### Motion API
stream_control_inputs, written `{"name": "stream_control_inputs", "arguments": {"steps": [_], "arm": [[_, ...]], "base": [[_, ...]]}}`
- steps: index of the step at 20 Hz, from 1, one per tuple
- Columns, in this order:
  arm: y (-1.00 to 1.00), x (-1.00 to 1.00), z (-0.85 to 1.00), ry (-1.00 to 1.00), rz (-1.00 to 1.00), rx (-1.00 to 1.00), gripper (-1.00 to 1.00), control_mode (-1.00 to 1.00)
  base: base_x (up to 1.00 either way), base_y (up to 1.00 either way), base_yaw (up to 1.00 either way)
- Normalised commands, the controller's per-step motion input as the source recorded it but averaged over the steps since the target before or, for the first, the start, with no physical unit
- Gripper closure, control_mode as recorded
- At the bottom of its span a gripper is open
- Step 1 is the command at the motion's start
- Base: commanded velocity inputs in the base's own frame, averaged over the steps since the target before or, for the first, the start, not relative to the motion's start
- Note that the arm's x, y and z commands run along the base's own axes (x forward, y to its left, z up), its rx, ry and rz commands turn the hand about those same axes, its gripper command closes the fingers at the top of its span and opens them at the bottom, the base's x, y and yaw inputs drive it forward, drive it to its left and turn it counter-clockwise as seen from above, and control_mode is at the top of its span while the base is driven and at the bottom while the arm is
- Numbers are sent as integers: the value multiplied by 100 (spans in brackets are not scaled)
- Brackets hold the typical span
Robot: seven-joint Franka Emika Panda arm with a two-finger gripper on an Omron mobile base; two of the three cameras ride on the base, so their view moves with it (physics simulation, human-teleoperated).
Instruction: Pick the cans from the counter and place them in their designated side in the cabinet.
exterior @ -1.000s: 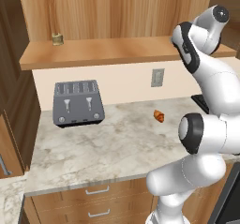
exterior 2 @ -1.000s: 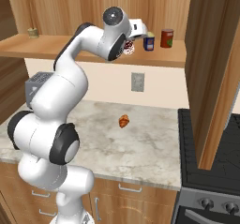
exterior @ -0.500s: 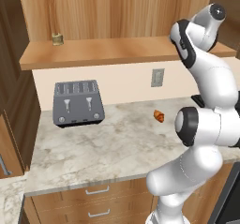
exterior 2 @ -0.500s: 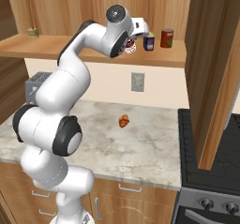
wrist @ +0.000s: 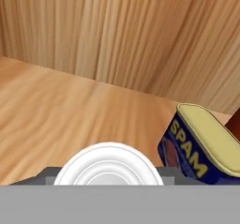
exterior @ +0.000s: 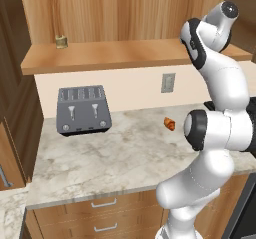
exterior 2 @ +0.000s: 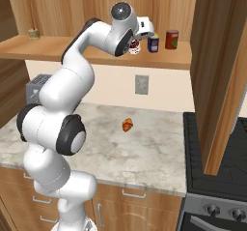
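The jaws are clenched on the red-and-white can: in the hand view its pale lid is seen pressed between the two dark tips. The can is held upright over the shelf of the cabinet, towards the shelf's right end; whether its base touches the board cannot be told. The blue can is found just beside it on the right, standing on the shelf with its yellow top up and the yellow lettering SPAM turned to the hand. A narrow gap is seen between the two cans in the right base view.

A dark red can is set on the shelf just beyond the blue can, nearest the shelf's right end. An olive can is placed well apart from all three, near the shelf's left end, close to the back panel.

Below, on the tabletop, a small orange pastry is seen near the back edge, under the wall outlet. A dark grey toaster is stood at the tabletop's back left corner, its slots up and its levers to the front. Wooden drawers with metal handles are fitted under the tabletop's front edge, and a black stove adjoins its right edge.
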Motion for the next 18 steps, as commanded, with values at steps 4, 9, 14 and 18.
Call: {"name": "stream_control_inputs", "arguments": {"steps": [4, 9, 14, 18], "arm": [[-8, 9, -6, 1, 0, 0, -100, -100], [-14, 1, 0, -2, 0, 0, -100, -100], [-7, 0, 2, -7, 1, 0, -100, -100], [-2, 0, 9, -10, 3, 1, -100, -100]], "base": [[0, 0, 0], [0, 0, 0], [0, 0, 0], [0, 0, 0]]}}
